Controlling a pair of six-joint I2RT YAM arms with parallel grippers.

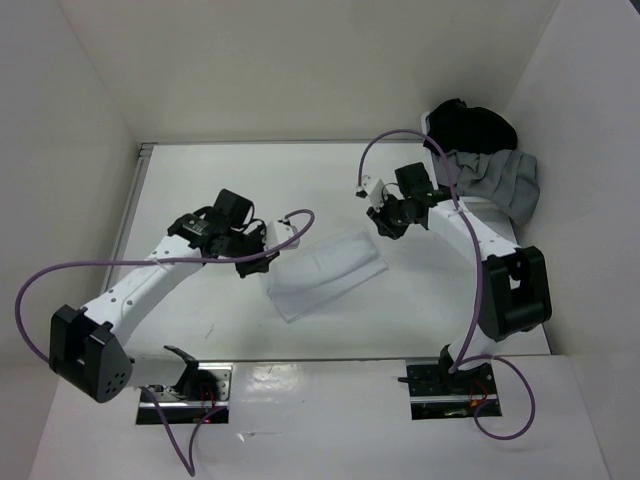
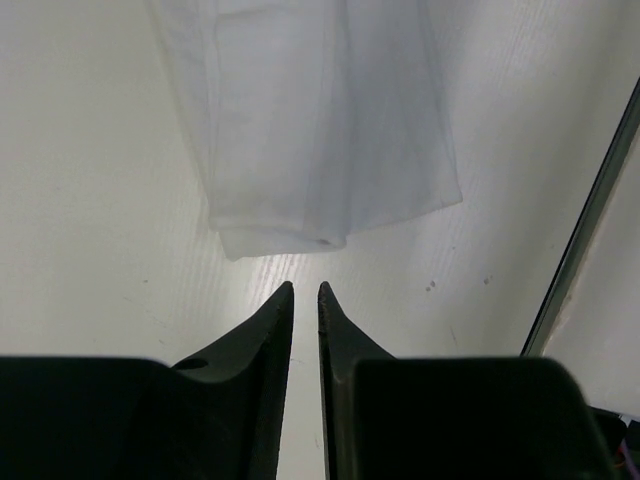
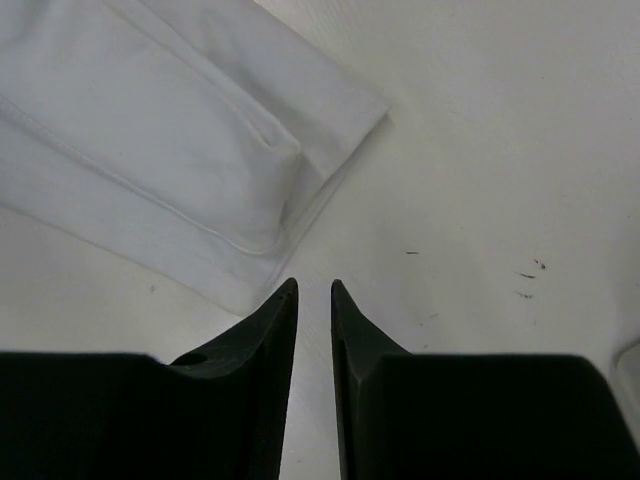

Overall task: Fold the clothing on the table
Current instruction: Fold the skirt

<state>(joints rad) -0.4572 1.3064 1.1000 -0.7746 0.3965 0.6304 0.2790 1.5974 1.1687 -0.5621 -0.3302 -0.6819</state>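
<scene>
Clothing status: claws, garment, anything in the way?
Left claw, right claw slightly parted, empty. Clothing lies folded between them. Grey garment, black garment heaped far right corner, not obstructing.

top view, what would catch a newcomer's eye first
The white clothing, folded into a strip, lies on the table with the left tool and right tool empty at its ends. The black garment and grey garment are heaped in the far right corner.

clothing [image 2: 330, 120] cropped in both wrist views

plain white clothing [image 1: 325, 272], white table [image 1: 215, 325]
</scene>
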